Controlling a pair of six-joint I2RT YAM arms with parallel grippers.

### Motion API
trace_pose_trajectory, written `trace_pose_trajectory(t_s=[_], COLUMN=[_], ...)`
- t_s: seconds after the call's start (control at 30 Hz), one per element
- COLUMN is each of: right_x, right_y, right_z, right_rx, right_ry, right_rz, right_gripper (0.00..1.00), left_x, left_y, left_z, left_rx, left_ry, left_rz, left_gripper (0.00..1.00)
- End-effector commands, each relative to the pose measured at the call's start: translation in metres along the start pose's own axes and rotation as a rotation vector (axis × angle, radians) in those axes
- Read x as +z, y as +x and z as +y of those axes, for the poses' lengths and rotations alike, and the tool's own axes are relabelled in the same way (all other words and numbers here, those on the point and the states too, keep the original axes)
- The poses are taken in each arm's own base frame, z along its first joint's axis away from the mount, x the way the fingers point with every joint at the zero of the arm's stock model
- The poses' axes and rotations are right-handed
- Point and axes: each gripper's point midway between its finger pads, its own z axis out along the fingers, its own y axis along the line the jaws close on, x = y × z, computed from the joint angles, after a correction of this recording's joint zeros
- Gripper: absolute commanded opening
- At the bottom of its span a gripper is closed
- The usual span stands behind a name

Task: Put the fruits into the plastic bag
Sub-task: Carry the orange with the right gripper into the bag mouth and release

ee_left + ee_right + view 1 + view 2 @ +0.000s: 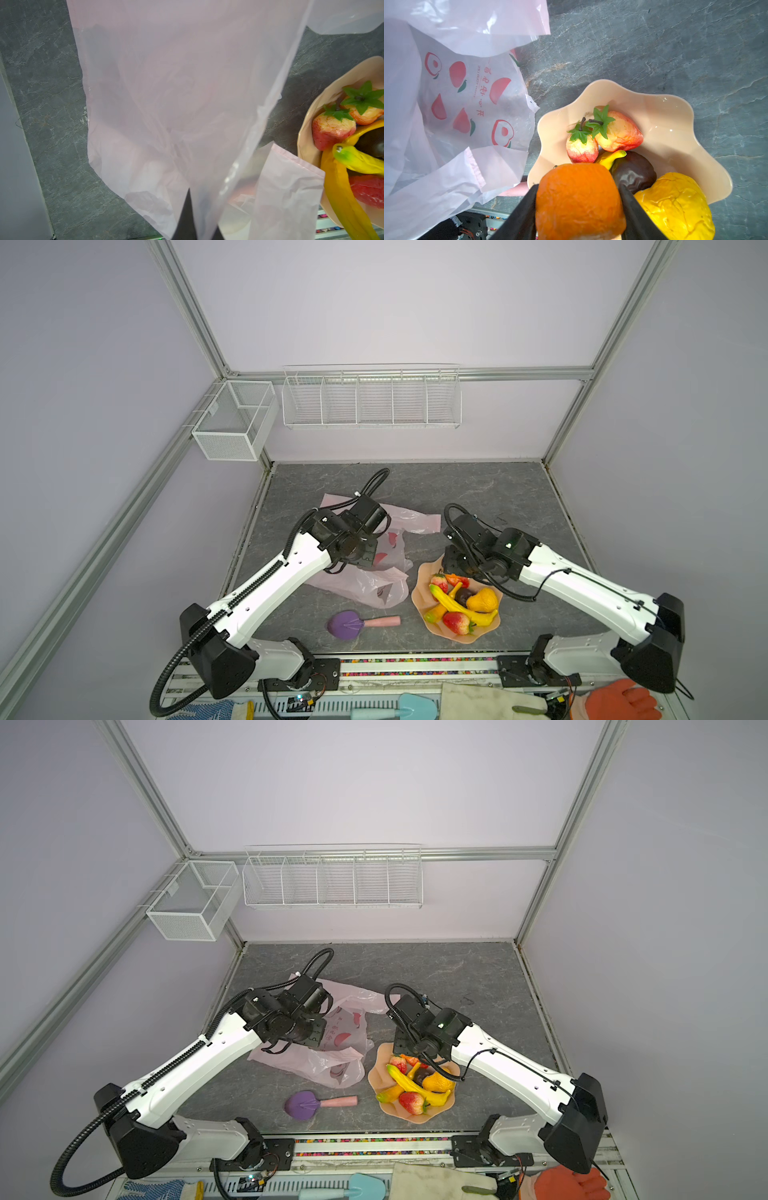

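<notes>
The right gripper (579,188) is down at the bowl and it has the orange (579,201): black fingers (634,212) press in on both sides, jaws partly apart around the fruit, a firm clasp in the right wrist view. Whether the orange touches the pile beneath it, I cannot tell. In both top views that gripper sits over the upper edge of the peach wavy-edged bowl (420,593), lower centre-right of the frame, with the wrist covering the orange. Around it in the bowl, 2 strawberries (582,149) with green tops lie side by side at the upper left. A 3rd sits at the lower edge, and a banana (461,608) curves across the middle. The dark brown-purple piece (635,171) lies right against the yellow pear-like piece (675,204). All the fruit I can see is at the bowl. On the left side, the left gripper (186,220) is clamped tight on the plastic bag (376,587), and pale pink film runs from its closed jaws across the whole left wrist view. The bag lies crumpled on the grey table (498,489), centre-left of the frame and just left of the bowl, with its red-pink fruit prints facing up. Below the bag, a purple scoop (345,624) with a pink handle lies flat, near the bowl but apart from it.
</notes>
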Motion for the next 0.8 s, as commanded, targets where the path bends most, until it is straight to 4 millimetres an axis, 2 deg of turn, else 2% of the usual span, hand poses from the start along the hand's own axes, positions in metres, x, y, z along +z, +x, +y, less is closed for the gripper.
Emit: trace_pose_trajectory(t_s=[0.0,0.2,0.3,0.37,0.5,0.77], right_x=[0.008,0.019,0.031,0.028,0.039,0.056], right_y=[0.001,-0.006,-0.007,-0.018,-0.023,-0.008], right_z=[0.015,0.078,0.097,0.112,0.126,0.144], right_rx=[0.066,0.317,0.345,0.342,0.341,0.377], right_ry=[-0.103,-0.519,-0.58,-0.613,-0.625,-0.666], right_rz=[0.009,0.026,0.056,0.046,0.07,0.138], right_gripper=[0.37,0.36,0.36,0.35,0.34,0.3], left_x=[0.001,0.0,0.0,0.0,-0.001,-0.005], left_y=[-0.001,-0.004,-0.004,-0.003,-0.004,-0.011], left_z=[0.005,0.003,0.002,0.002,0.001,-0.003], left_rx=[0.004,0.013,0.014,0.017,0.014,-0.018], left_ry=[-0.024,-0.017,-0.014,-0.01,-0.001,0.03], left_rz=[0.005,0.004,0.005,0.006,-0.002,-0.019], left_gripper=[0.0,0.0,0.0,0.0,0.0,0.0])
